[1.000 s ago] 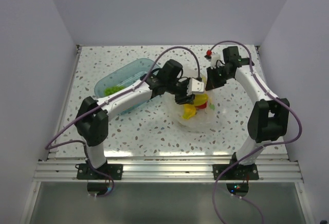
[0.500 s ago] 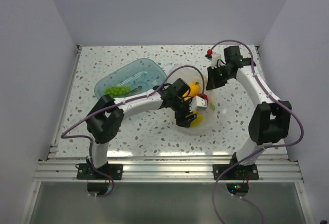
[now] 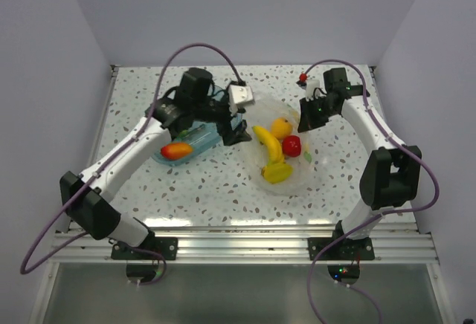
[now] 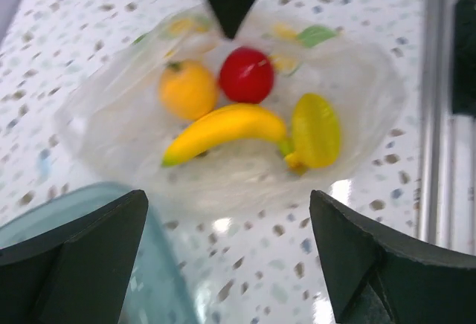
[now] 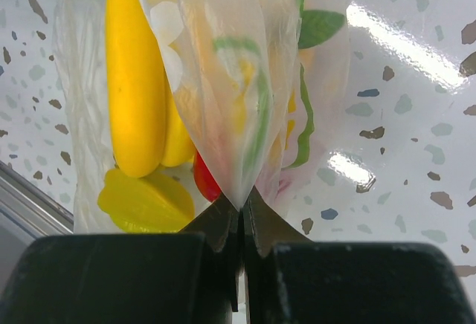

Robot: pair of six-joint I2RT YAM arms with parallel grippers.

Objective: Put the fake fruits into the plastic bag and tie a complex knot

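You face a white table [image 3: 223,190] flecked all over with small grey, brown and blue chips, glossy enough to throw back the lights. On its left half, towards the back, lies a rigid oval tray [image 3: 202,143] of translucent teal plastic, set at a slant. A tiny red item [image 3: 301,78] sits at the far edge, right of centre, too small to identify. Plain pale walls [image 3: 238,12] close in three sides. A ribbed aluminium rail [image 3: 238,246] runs along the near edge.
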